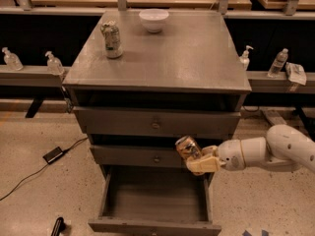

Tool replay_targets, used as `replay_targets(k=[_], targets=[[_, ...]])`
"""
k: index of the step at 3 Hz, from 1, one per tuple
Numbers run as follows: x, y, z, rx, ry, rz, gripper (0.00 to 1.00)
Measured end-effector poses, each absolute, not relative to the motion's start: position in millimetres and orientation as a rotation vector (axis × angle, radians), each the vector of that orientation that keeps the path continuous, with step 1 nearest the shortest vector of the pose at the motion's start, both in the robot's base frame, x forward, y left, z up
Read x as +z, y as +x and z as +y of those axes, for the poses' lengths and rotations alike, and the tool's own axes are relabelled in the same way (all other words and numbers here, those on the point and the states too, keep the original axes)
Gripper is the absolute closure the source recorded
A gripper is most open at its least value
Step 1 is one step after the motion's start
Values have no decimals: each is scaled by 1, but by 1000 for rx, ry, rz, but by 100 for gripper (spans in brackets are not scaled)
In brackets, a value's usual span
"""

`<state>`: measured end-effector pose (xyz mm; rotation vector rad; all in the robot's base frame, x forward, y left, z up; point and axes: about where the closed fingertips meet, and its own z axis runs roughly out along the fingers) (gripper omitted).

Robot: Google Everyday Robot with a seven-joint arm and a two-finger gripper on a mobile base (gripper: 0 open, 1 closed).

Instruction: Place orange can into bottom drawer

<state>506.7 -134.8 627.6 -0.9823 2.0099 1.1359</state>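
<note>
The orange can (187, 148) is dented and shiny orange-gold. It is held in my gripper (198, 159), which reaches in from the right on a white arm (268, 152). The can hangs in front of the middle drawer's right part, above the right rear of the bottom drawer (155, 200). The bottom drawer is pulled open toward me and its inside looks empty. The two upper drawers are shut.
A green-and-white can (112, 39) and a white bowl (153, 19) stand on the grey cabinet top (162, 58). Bottles stand on ledges left (53, 63) and right (278, 62). A black box with a cable (52, 154) lies on the floor at left.
</note>
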Motion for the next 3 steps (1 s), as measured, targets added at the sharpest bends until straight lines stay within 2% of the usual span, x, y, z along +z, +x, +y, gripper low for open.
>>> replay_targets(k=[1,3], targets=[[563,516,-164,1215,-813,1975,100],[409,510,-175,1461,-649,2059,100]])
